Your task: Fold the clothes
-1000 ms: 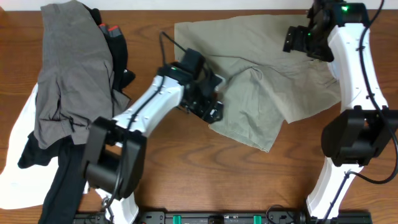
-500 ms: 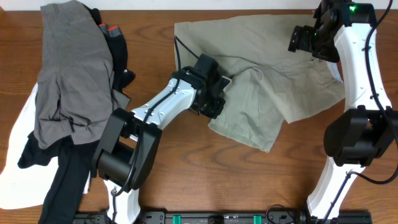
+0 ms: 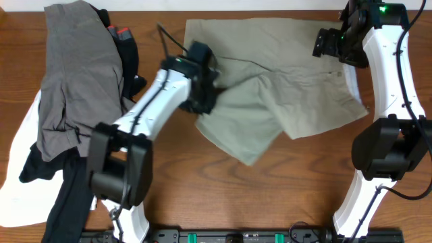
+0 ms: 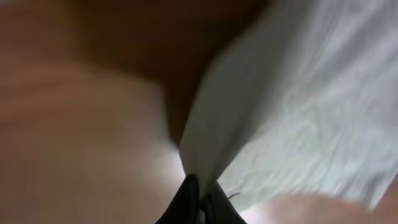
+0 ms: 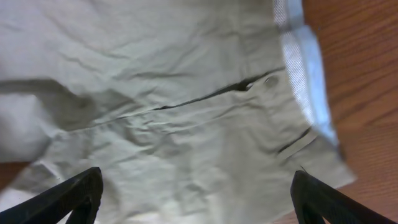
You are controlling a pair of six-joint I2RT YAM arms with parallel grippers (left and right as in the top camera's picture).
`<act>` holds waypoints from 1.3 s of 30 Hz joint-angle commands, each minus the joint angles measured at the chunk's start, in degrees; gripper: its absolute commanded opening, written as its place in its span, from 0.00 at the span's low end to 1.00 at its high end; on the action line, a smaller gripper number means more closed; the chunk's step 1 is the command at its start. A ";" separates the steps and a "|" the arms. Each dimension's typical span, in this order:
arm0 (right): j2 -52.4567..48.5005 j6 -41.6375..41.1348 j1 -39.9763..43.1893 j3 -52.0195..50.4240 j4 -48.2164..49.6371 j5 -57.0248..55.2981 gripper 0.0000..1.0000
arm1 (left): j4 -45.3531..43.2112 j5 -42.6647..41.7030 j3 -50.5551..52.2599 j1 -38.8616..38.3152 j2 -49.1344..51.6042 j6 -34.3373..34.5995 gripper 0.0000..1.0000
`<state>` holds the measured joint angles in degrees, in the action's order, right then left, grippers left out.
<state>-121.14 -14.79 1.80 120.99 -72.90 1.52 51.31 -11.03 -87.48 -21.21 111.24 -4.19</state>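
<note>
Now, left gripper (image 3: 202,100) clamped a leg hem of the khaki shorts (image 3: 290,88), cloth trailing toward 3 o'clock; right gripper (image 3: 329,43) hung spread and empty over the waistband (image 5: 298,74); shorts lay centre-right, long axis 9-to-3; left arm sat nearer the loose leg; grey pile (image 3: 74,74) at 9 o'clock.

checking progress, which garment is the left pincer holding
The light khaki-tan cotton shorts, pinched in the left pincer; the grey, black and white garments lie piled aside.

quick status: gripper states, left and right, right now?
Left gripper: closed, pinching a fold of the khaki shorts.
Right gripper: open, holding nothing.
</note>
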 commanded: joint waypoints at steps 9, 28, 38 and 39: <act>-0.37 1.53 0.63 -0.09 -4.11 -0.15 0.95 | -5.33 16.20 -1.99 3.85 -2.40 0.02 0.98; 2.78 1.57 5.81 -7.04 -15.74 -0.24 0.86 | 14.32 -9.86 2.56 -7.28 -7.28 -9.62 0.93; 2.78 1.57 9.18 -16.50 -5.66 3.08 0.87 | 5.53 -4.74 8.81 -16.02 -6.62 -14.88 0.93; 2.78 1.62 9.25 -16.55 -5.51 3.04 0.87 | 3.63 -3.56 10.01 -16.31 -6.62 -14.93 0.93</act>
<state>-119.55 -13.80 10.26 105.01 -78.91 3.07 56.71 -17.58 -79.72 -36.97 103.90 -16.97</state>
